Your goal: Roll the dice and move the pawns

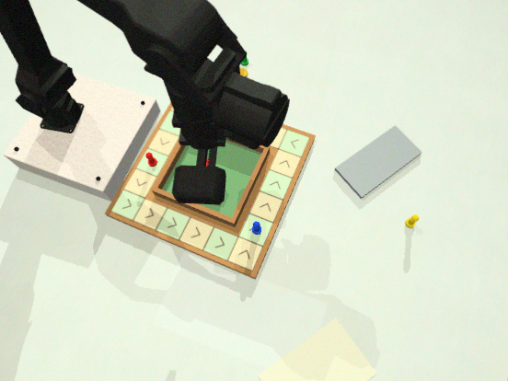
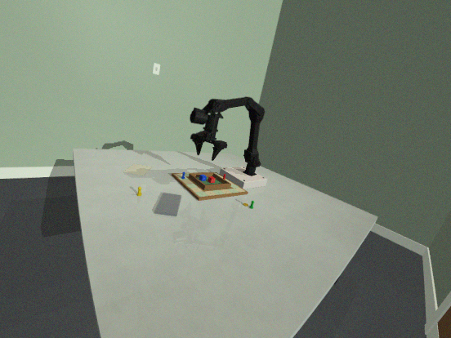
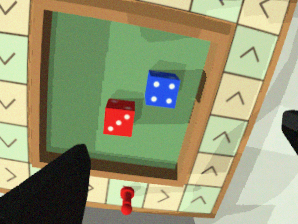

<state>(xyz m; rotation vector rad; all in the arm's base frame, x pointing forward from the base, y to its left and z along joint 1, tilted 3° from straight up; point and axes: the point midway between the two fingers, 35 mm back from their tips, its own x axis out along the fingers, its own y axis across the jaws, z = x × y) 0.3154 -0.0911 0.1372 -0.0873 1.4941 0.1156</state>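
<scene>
The red die and blue die lie apart in the green-floored tray. In the wrist view the red die's top shows three pips, the blue die's four. The red pawn stands on a green square in the board's left column, beside the arm base. The blue pawn stands on a green square in the right column, one square past the lower corner. My gripper is wide open and empty, high above the tray. It hides most of the dice in the top view.
A grey slab and a yellow pawn are right of the board. A green pawn and a yellow disc are beyond its far side. A pale yellow sheet lies on the table.
</scene>
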